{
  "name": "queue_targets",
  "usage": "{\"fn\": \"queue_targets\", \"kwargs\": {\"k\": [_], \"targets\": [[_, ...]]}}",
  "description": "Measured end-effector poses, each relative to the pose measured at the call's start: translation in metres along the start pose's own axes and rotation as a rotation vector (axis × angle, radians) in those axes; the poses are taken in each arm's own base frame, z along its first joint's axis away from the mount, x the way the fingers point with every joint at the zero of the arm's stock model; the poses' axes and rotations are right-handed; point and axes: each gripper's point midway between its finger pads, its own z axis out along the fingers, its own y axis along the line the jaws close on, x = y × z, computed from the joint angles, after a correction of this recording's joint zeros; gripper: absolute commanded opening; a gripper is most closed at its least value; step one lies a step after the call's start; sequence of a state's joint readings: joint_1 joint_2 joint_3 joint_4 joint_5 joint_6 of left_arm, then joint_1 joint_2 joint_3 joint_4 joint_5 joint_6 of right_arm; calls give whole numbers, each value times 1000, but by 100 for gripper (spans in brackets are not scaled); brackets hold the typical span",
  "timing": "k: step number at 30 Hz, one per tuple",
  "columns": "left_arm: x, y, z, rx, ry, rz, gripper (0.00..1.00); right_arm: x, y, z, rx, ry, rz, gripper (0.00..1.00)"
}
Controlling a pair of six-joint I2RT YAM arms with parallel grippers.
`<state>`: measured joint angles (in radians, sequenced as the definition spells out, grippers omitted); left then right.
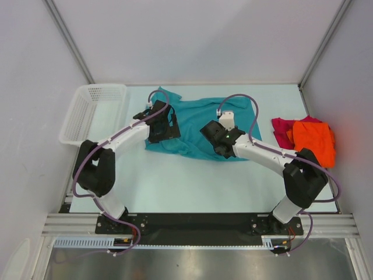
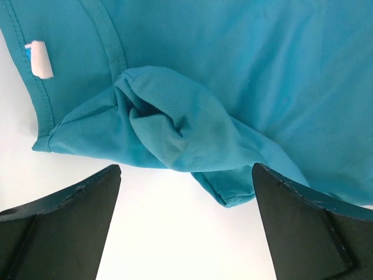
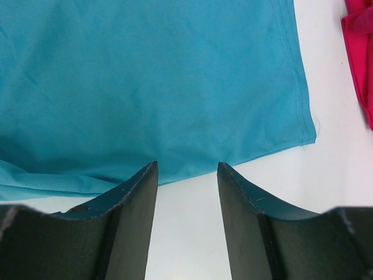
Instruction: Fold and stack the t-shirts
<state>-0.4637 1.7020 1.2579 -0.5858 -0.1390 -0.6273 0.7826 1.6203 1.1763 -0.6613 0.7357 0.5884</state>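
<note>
Place: you're looking at a robot test cell in a lab.
Walls: plain white panels (image 1: 192, 35) on metal posts (image 1: 67, 38).
Bench: pale table (image 1: 192, 186); aluminium rail (image 1: 70, 224) carries your left arm (image 1: 125, 137) and right arm (image 1: 262, 153).

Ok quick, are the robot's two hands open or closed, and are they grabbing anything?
Left gripper: open, holding nothing, at the teal t-shirt's bunched edge.
Right gripper: open, holding nothing.
</note>
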Motion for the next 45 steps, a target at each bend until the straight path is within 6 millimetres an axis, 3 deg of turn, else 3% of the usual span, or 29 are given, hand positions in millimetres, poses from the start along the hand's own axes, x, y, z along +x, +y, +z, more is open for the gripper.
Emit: {"fn": "queue_targets", "kwargs": {"k": [16, 31, 45], "targets": [[63, 20, 22, -15, 117, 12, 99, 8, 5, 5, 7, 18, -22, 49], [48, 0, 19, 32, 77, 13, 99, 9, 7, 8, 13, 21, -30, 48], [32, -13, 43, 16, 76, 34, 96, 9, 4, 8, 28, 21, -38, 47]]}}
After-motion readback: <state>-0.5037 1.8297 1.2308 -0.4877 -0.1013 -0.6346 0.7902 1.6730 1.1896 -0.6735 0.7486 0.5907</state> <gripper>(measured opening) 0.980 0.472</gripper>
